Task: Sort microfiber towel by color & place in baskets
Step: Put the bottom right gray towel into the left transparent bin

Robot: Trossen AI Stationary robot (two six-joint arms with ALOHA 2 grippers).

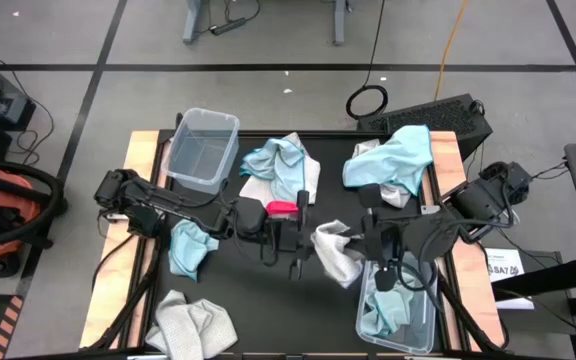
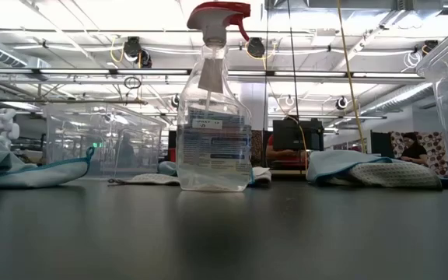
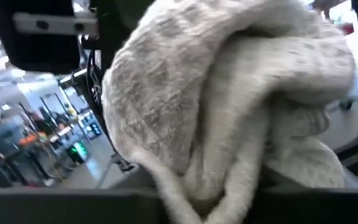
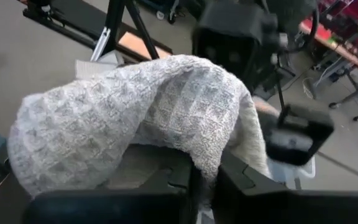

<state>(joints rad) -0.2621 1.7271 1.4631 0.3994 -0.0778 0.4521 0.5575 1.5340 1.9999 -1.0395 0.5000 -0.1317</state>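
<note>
A pale grey-white microfiber towel (image 1: 336,256) hangs above the table's middle between my two grippers. My right gripper (image 1: 361,243) comes from the table's right and is shut on it. My left gripper (image 1: 306,240) comes from the left, with the towel (image 3: 229,106) bunched right in front of it and dipping between its fingers. One clear basket (image 1: 203,148) stands at the far left. The other basket (image 1: 423,318), at the near right, holds light blue towels (image 1: 388,305). Neither gripper shows in the low view. My left gripper has a bulky fold of the towel (image 3: 194,202) between its fingers, reaching level from the table's left; the fingertips themselves are hidden by the cloth. My right gripper pinches a bunched fold of the towel (image 4: 205,168) between its two fingers (image 4: 182,183), slanting down from the table's right. The cloth drapes slack over the fingers, clear of the table.
A spray bottle with a red trigger (image 1: 280,210) stands upright beside my left gripper. A light blue towel (image 1: 190,248) and a grey-white one (image 1: 193,322) lie at the left. Mixed piles lie at the far middle (image 1: 283,165) and far right (image 1: 393,160).
</note>
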